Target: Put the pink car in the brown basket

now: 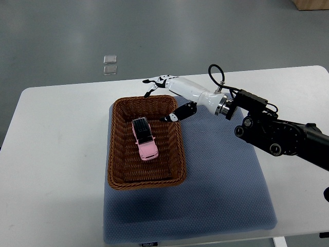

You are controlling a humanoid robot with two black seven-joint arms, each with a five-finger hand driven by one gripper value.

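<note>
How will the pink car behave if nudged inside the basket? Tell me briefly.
The pink car sits on wheels, so it would probably roll lengthwise. The woven basket floor likely brakes it. It looks small, probably light.

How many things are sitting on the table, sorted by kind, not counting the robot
Toy cars: 1, the pink car with a black roof
Baskets: 1, the brown woven wicker basket holding the car
Mats: 1, the blue-grey padded mat under the basket
Total: 3
</note>
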